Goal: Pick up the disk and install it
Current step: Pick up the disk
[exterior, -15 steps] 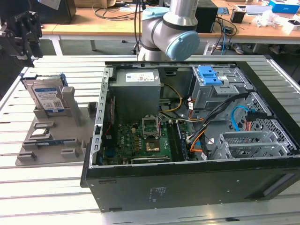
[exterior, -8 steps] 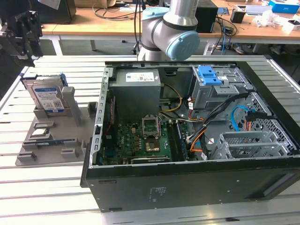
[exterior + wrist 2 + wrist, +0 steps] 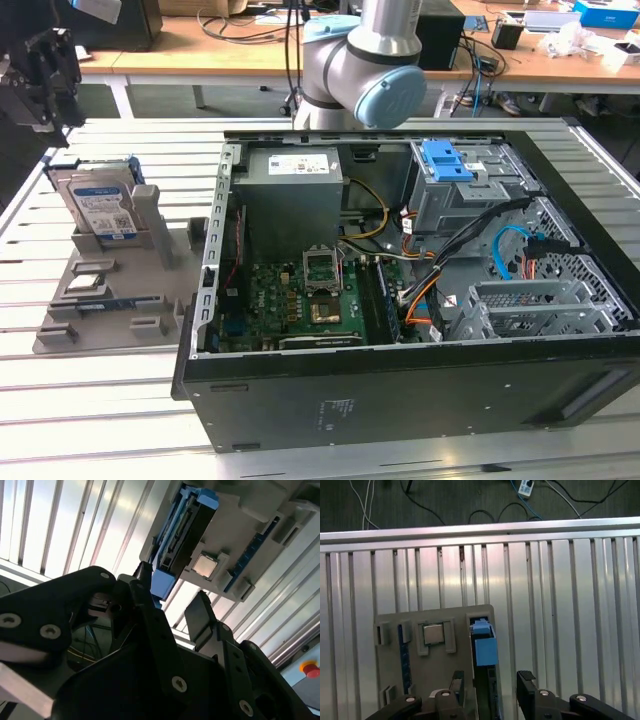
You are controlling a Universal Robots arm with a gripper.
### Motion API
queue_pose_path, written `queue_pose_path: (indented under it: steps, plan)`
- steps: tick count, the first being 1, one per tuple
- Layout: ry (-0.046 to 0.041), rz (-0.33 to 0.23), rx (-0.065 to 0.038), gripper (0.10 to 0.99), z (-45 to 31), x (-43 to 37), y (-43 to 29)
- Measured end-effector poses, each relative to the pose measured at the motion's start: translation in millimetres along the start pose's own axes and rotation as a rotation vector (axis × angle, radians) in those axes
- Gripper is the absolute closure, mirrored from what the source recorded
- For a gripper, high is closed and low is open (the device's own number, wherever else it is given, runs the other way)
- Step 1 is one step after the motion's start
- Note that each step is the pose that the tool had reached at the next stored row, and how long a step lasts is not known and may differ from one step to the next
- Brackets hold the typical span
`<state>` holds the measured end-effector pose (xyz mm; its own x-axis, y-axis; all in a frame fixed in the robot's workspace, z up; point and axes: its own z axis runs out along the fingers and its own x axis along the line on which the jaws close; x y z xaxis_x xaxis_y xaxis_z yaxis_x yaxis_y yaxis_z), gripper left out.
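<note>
The disk (image 3: 100, 205) stands upright on its edge in a grey holder (image 3: 110, 300) at the exterior view's left; it is silver, with a white-and-blue label and a blue bracket. My gripper (image 3: 50, 100) hangs above it and a little further to that view's left. In the first wrist view the disk (image 3: 484, 647) is edge-on, its blue bracket uppermost, and my gripper (image 3: 491, 679) is open with one black finger on each side of its line, not touching it. The second wrist view has the disk (image 3: 185, 525) beyond the open gripper (image 3: 172, 605).
An open computer case (image 3: 400, 400) fills the exterior view's middle and right, with a grey power-supply box (image 3: 290, 190), a motherboard (image 3: 300, 295), cables and a drive cage (image 3: 470, 200) bearing a blue latch (image 3: 447, 160). A square chip (image 3: 433, 634) sits in the holder. The arm's base (image 3: 365, 60) stands behind the case.
</note>
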<state>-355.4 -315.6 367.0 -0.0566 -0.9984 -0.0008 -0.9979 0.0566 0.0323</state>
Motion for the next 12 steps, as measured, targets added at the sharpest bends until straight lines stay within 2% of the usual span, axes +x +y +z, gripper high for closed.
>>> queue_pose_path:
  steps: [2, 4, 12]
  plan:
    - [0.0001, -0.001, 0.0, 0.545, 3.9, 2.6, -0.2]
    - [0.0002, -0.004, 0.0, 0.545, 11.2, 5.6, -0.6]
    - [0.0009, -0.025, 0.0, 0.545, 32.6, 5.5, -1.1]
